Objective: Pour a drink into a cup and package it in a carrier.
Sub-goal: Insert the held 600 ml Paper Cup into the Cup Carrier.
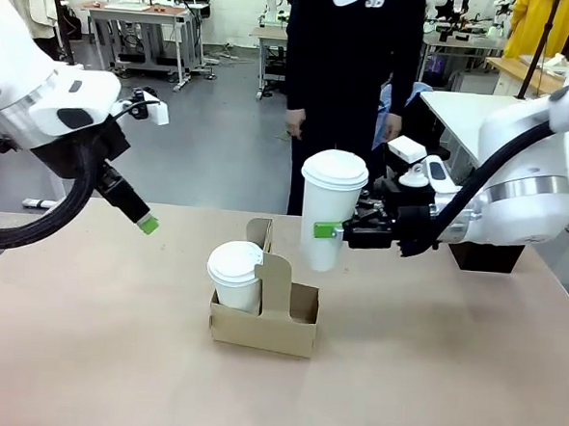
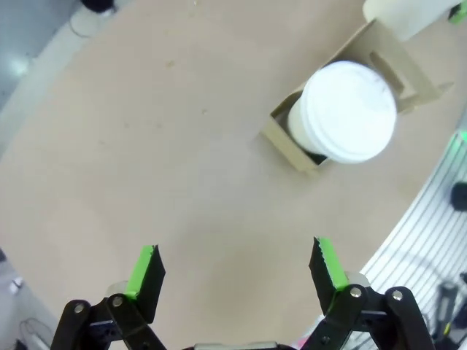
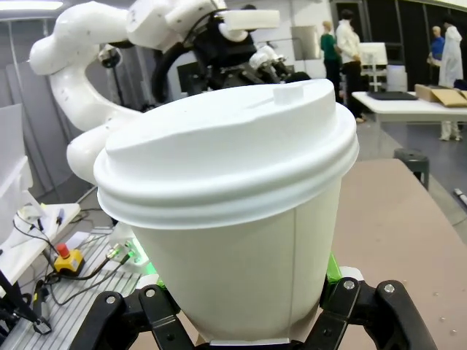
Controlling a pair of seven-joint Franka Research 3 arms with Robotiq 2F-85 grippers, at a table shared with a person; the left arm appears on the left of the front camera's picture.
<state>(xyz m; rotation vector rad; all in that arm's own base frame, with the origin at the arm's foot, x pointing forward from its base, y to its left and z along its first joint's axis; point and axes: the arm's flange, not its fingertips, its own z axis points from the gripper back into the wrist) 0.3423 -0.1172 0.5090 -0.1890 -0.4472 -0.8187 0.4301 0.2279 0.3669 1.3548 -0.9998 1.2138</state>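
Now packaging | our right gripper [image 1: 346, 233] pinches the cup [image 1: 329, 211], lidded, aloft just above the carrier [image 1: 268, 328] | left gripper [image 2: 233, 266] spread, empty | next, we judge: lower it into the pocket beside the smaller cup [image 1: 234, 273].

Front view: the carrier [image 1: 258, 329] wall hides the lower body of the small lidded cup [image 1: 235, 273], and the tall white cup [image 1: 329, 211] conceals the far finger of the right gripper [image 1: 328, 232]. Both cups' contents are unseen. The tall white cup is cropped at its base in the right wrist view and by the top edge in the left wrist view.
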